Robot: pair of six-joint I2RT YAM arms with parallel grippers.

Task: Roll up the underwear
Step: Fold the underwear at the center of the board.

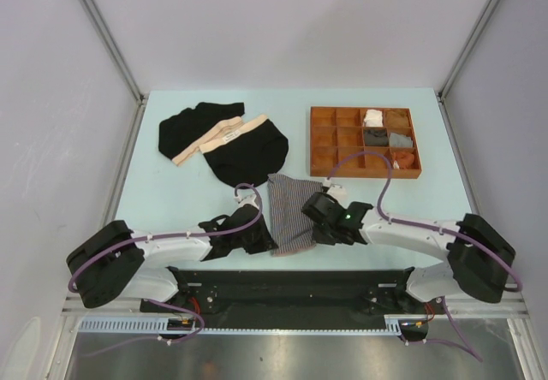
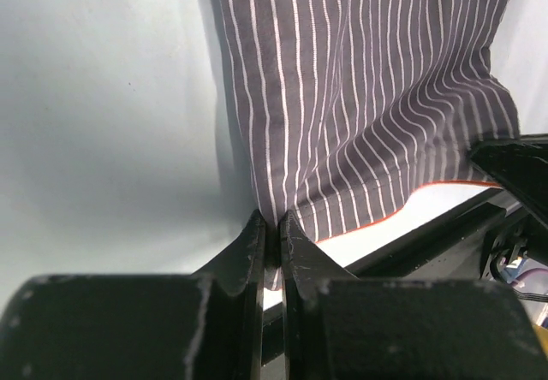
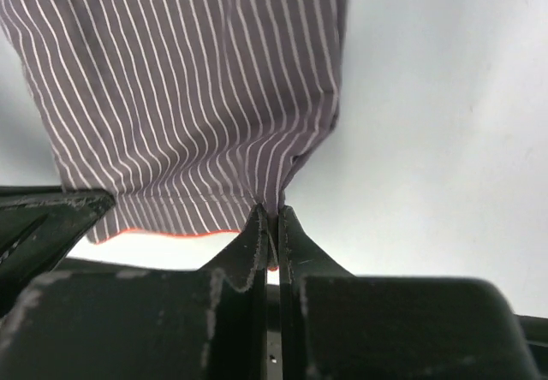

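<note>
Left wrist view: the left gripper stands with its jaws pressed together on a hem corner of the grey pin-striped boxer short, at the lower centre of the frame. In the right wrist view the right gripper is closed in the same way on the other corner of that hem. From above, the boxer short lies at the lower centre of the table, between both arms. The black briefs lie at the upper left, almost touching it. I think the danger is the thin pinch. If one arm moves faster, the cloth can slip out, or the roll becomes skewed.
</note>
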